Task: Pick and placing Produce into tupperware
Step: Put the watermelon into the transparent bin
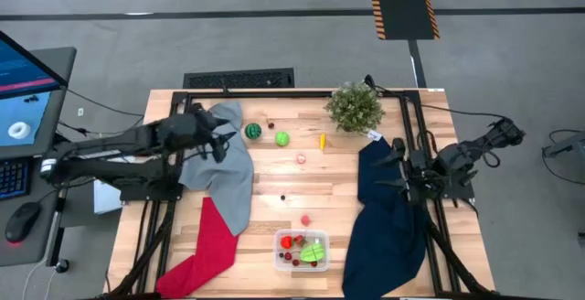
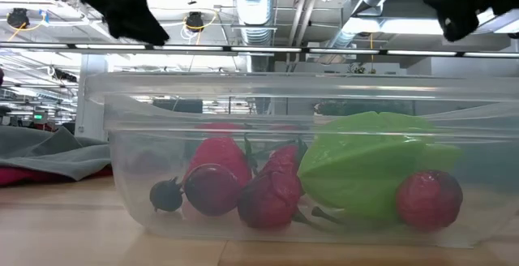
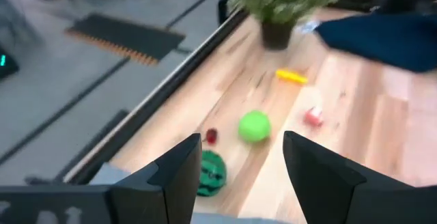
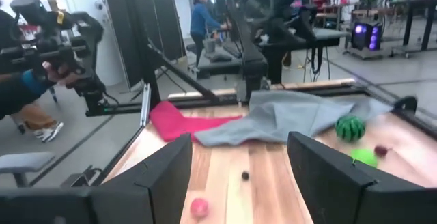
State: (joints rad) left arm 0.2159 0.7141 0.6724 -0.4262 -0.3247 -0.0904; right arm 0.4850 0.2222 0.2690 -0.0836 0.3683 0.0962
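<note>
From above, the tupperware (image 1: 303,249) sits at the near edge of the table, already holding red pieces and a green one. Taking the potted plant (image 1: 354,106) as landmark, the striped melon ball (image 1: 252,131) lies well to its left, with a green ball (image 1: 282,138) and a small dark red piece (image 1: 271,123) beside it; a yellow piece (image 1: 322,140) lies just in front of the plant. The left gripper (image 1: 219,138) hovers just left of the melon over the grey cloth (image 1: 228,176), far nearer than the right gripper (image 1: 399,167), which waits over the navy cloth (image 1: 388,218).

At table height, the container wall (image 2: 268,104) shows red fruits and a green ridged fruit (image 2: 365,165) inside.

The left wrist view shows its fingers (image 3: 181,173) about half open and empty, the melon (image 3: 210,171) just ahead and slightly toward one finger; the hand must come well down to straddle it.

The right wrist view shows part-open, empty fingers (image 4: 164,176) facing across the table.
</note>
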